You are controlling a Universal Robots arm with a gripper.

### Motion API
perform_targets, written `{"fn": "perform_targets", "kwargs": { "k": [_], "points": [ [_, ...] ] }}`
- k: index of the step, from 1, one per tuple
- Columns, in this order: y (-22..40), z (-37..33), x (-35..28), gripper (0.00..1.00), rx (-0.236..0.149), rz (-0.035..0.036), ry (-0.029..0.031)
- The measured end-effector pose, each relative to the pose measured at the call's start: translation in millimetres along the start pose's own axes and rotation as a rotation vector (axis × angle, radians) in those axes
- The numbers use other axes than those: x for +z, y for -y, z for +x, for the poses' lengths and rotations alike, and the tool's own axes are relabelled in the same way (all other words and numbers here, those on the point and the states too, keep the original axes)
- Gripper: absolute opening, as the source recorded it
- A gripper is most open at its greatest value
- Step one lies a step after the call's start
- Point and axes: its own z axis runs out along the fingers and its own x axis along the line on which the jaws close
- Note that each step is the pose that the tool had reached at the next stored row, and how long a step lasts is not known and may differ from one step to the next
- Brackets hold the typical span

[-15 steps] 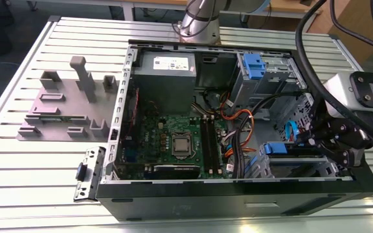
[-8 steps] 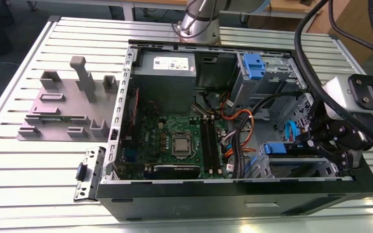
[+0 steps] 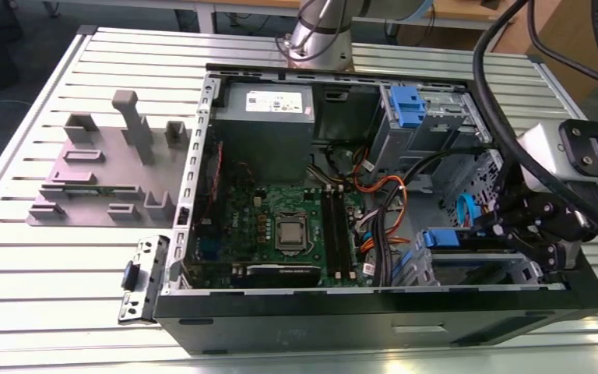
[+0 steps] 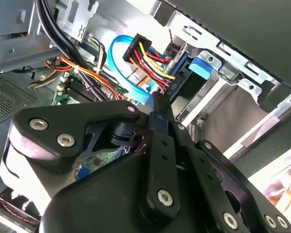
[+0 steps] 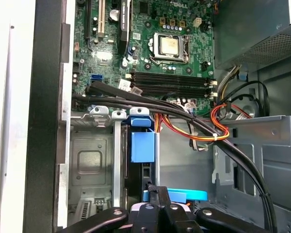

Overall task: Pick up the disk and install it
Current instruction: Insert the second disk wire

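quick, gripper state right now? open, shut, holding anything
Gripper: at the drive bay near the blue caddy inside the computer case; shut, whether holding anything cannot be told.

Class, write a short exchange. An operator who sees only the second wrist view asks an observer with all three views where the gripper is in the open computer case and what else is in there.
Operator: Where in the case is the gripper?
Observer: In the exterior view, the gripper hangs at the exterior view's right, beside the disk caddy in the near drive bay.
Operator: Is there any other caddy?
Observer: Yes, a second blue caddy sits in the far bay, a little to the exterior view's right of the power supply.
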Motion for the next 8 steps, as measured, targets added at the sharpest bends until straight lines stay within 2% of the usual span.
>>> {"fn": "perform_targets", "kwargs": {
  "k": [8],
  "points": [
    [8.8, -1.9, -8.4, 0.1, 0.001, -0.0022, -0.002]
  ]
}}
